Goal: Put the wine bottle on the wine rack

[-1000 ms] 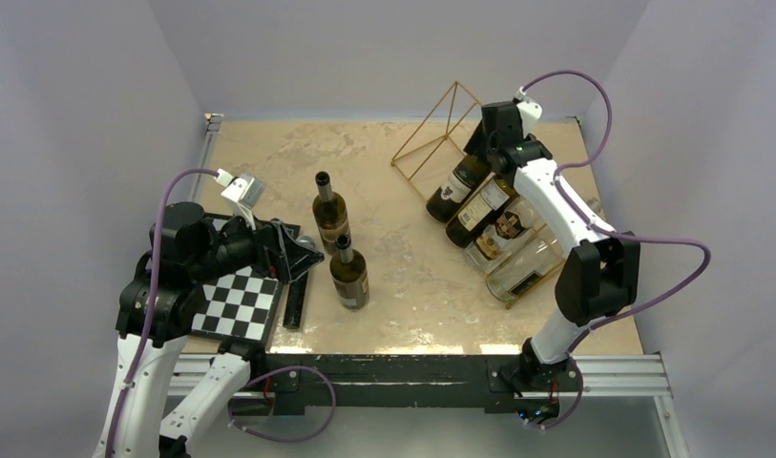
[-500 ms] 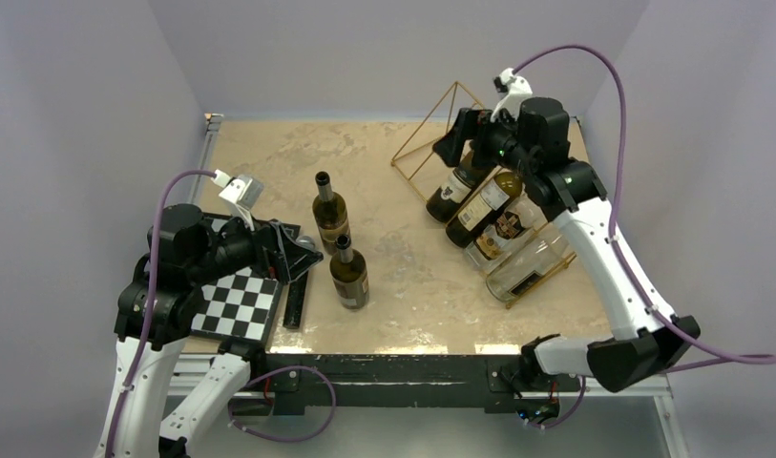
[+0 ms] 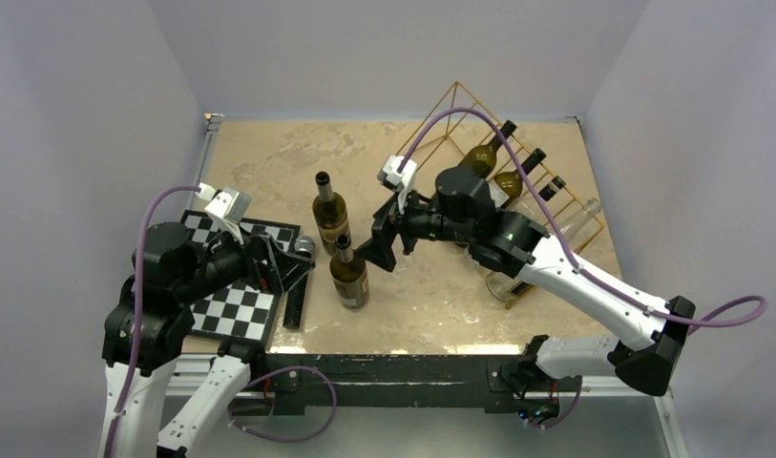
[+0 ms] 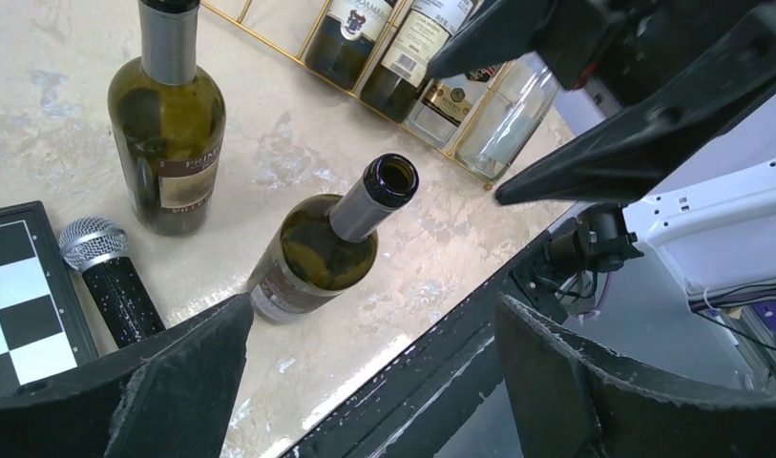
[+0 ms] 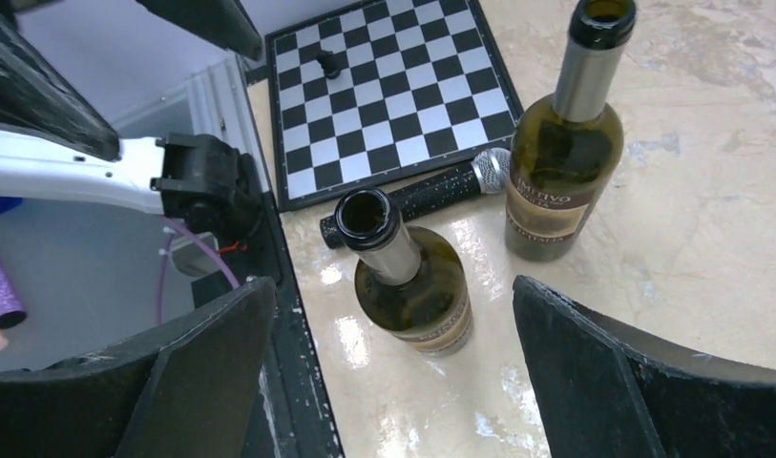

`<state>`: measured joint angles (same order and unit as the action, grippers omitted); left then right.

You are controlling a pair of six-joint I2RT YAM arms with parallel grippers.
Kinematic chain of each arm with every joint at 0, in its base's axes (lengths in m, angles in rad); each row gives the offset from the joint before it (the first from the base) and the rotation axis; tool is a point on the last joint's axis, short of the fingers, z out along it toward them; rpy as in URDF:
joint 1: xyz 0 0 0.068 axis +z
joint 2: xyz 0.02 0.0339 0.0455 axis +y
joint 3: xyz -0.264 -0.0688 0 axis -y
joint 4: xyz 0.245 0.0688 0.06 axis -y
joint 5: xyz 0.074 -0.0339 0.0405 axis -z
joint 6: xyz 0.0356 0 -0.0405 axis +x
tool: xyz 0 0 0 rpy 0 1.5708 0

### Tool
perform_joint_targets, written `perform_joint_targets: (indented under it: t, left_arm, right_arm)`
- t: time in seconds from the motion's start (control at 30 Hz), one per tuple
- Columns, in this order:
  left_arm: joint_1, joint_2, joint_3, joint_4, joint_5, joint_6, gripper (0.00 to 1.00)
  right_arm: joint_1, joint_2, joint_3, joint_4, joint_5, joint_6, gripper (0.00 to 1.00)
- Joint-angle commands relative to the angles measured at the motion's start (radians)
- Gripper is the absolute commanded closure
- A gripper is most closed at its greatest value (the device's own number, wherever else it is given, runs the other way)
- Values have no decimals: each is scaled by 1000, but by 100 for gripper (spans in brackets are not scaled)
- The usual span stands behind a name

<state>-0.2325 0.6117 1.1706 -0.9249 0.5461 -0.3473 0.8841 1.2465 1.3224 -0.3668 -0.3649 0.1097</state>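
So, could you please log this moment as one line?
right jaws: open, facing near upright bottle | left jaws: open, by chessboard | wine rack: four bottles | far upright bottle: untouched

beige table point(image 3: 269, 153), wine bottle point(image 3: 348, 272) upright, second bottle point(image 3: 330, 216) behind it, gold wire rack point(image 3: 423, 124), chessboard point(image 3: 236, 310), microphone point(image 4: 112, 272)

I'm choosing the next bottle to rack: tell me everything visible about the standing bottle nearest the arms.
The bottle is dark olive-green glass with a grey foil sleeve on the neck, an open, uncorked mouth and a brown label. It stands upright on the marbled table, touching nothing else. The open right gripper hangs close beside it, not gripping it.
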Motion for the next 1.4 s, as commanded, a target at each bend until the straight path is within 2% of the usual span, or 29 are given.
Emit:
perform_joint_targets:
  t: [0.0, 0.13, 0.3, 0.4, 0.63, 1.0, 1.2, 1.37]
  left_arm:
    - [-7, -18, 57, -44, -35, 20, 1]
    - [-7, -26, 67, -77, -33, 18, 1]
    - [-7, -41, 50, -75, -14, 27, 1]
    - [-7, -28, 64, -106, -22, 39, 1]
    - [-7, -27, 45, -104, -35, 39, 1]
    - [-7, -11, 36, -120, -41, 49, 1]
    - [-6, -6, 31, -117, -45, 51, 1]
    - [-7, -9, 29, -115, -67, 47, 1]
  right_arm:
    - [88, -40, -84, 232, 193, -23, 2]
    - [161, -25, -130, 303, 308, -37, 4]
    - [195, 3, -207, 466, 416, 47, 21]
    - [235, 17, -247, 544, 502, 33, 22]
    - [303, 99, -271, 625, 575, 22, 19]
    - [375, 139, -364, 804, 808, 24, 30]
    - [387, 147, -379, 817, 839, 27, 46]
    - [424, 173, -363, 820, 911, -32, 77]
